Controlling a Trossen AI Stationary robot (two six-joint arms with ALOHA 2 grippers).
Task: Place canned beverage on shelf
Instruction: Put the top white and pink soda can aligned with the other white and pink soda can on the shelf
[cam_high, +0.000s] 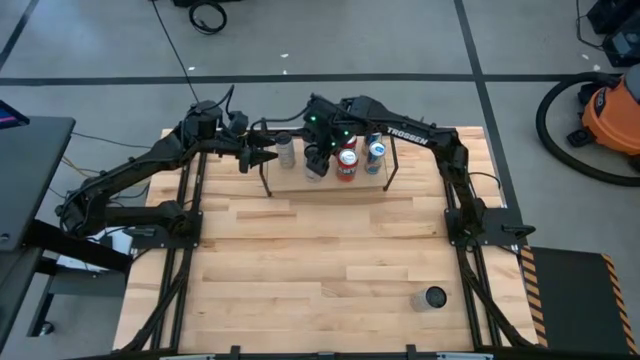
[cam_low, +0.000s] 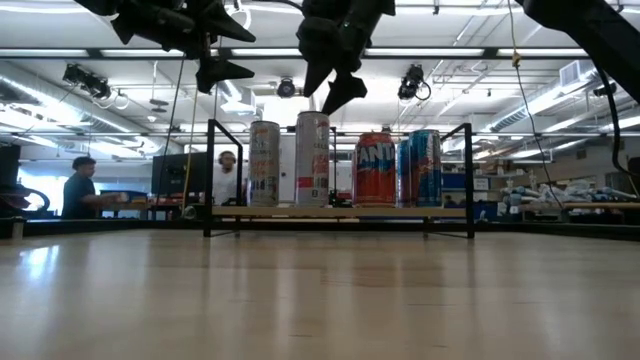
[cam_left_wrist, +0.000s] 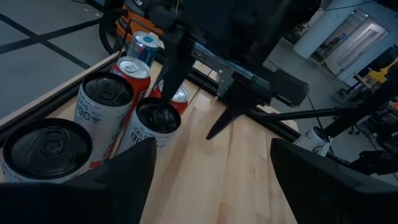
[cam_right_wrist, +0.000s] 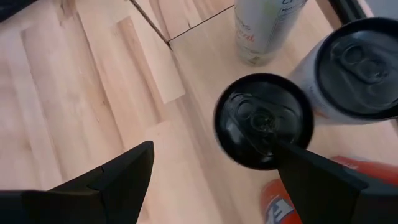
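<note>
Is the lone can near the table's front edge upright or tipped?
Upright: the lone can shows its round top in the high view.

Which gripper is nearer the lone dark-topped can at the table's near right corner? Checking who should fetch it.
Right, though both are far. The right gripper hangs over the shelf's cans; the left gripper sits beside the shelf, farther from the can.

Your right gripper hangs above the table's far side, pointing down with its fingers spread wide and nothing between them; its arm reaches in from the right edge, bent at the elbow; your left gripper lies level, aimed toward the right one, fingers apart and empty; its arm stretches in from the left.
</note>
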